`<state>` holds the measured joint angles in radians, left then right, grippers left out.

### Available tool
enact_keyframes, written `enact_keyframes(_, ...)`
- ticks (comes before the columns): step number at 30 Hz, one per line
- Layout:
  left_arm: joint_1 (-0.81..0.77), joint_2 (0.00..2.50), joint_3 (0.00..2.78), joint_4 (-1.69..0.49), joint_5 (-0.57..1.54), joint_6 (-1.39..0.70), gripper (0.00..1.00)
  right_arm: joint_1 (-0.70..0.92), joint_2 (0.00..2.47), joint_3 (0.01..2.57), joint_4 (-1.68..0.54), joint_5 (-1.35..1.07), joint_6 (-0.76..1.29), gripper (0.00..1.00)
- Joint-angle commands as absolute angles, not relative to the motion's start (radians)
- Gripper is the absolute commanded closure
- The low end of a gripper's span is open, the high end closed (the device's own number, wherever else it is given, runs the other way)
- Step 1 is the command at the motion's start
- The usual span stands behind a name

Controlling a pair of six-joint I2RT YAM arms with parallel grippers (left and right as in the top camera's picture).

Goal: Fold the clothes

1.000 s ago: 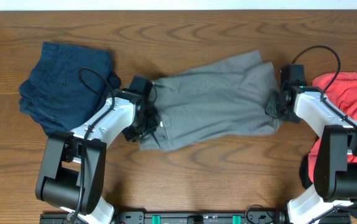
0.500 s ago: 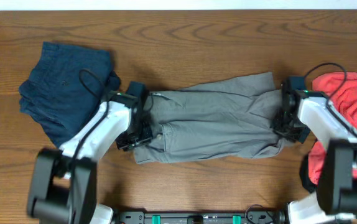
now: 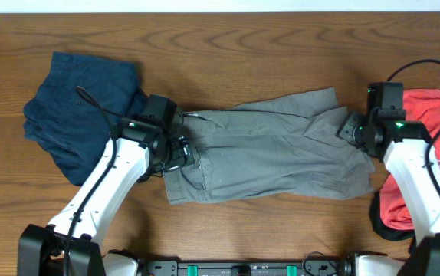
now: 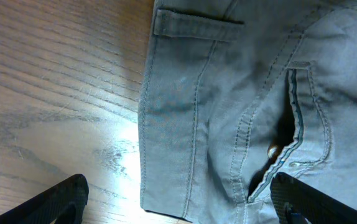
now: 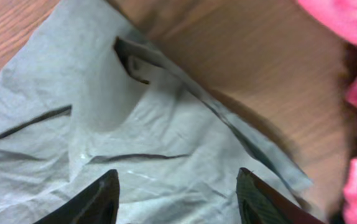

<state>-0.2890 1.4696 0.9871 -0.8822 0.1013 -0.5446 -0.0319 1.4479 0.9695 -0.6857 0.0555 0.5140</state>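
- One navy garment [image 3: 82,107] is lying crumpled to the left of the shorts [image 3: 266,153], with its right edge near their waist.
- The left gripper [image 3: 175,149] is hovering over the shorts' waist end. Its two fingers are standing wide apart, jaws released, with nothing between them.
- One pair of grey shorts is lying spread across the middle of the table [image 3: 243,46], waist pointing left and legs pointing right. A pocket is gaping, and one button [image 4: 272,150] is showing inside it.
- The right gripper [image 3: 354,130] is hovering over the shorts' leg end. Its two fingers are also standing apart, jaws released and gripping nothing.
- One red T-shirt [image 3: 435,146] is lying bunched just right of the shorts, and the right arm is covering part of it.
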Motion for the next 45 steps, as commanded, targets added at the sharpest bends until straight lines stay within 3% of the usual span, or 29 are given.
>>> enact_keyframes(1,-0.285,1.473,0.983,-0.885,0.087,-0.532,0.05,-0.038,1.514,0.959,-0.652,-0.055,0.491,0.43)
enact_keyframes(7,-0.285,1.474,0.983,-0.885,0.087,-0.535,0.05,-0.038,1.647,0.959,-0.476,-0.192,0.451,0.44)
enact_keyframes(9,-0.285,1.474,0.983,-0.884,0.087,-0.535,0.05,-0.038,1.689,0.959,-0.416,-0.201,0.458,0.57)
enact_keyframes(12,-0.285,1.474,0.983,-0.884,0.087,-0.535,0.05,-0.038,1.734,0.959,-0.330,-0.246,0.459,0.99)
enact_keyframes(24,-0.285,1.477,0.983,-0.882,0.086,-0.535,0.05,-0.084,1.731,0.960,0.043,-0.312,0.651,0.98)
enact_keyframes(25,-0.285,1.477,0.983,-0.881,0.086,-0.535,0.05,-0.083,1.734,0.960,0.078,-0.312,0.651,0.89)
enact_keyframes(26,-0.285,1.477,0.983,-0.880,0.086,-0.535,0.05,-0.081,1.736,0.960,0.110,-0.312,0.650,0.67)
enact_keyframes(27,-0.285,1.477,0.983,-0.880,0.086,-0.535,0.05,-0.079,1.737,0.960,0.128,-0.306,0.650,0.53)
enact_keyframes(29,-0.285,1.477,0.983,-0.881,0.086,-0.535,0.05,-0.074,1.738,0.960,0.130,-0.277,0.649,0.50)
enact_keyframes(37,-0.285,1.477,0.983,-0.881,0.086,-0.535,0.05,-0.071,1.745,0.960,0.055,-0.268,0.589,0.58)
enact_keyframes(42,-0.285,1.477,0.983,-0.881,0.086,-0.535,0.05,-0.077,1.739,0.960,-0.003,-0.549,0.479,0.75)
enact_keyframes(45,-0.285,1.477,0.983,-0.875,0.086,-0.535,0.05,-0.061,1.739,0.960,-0.164,-0.604,0.406,0.94)
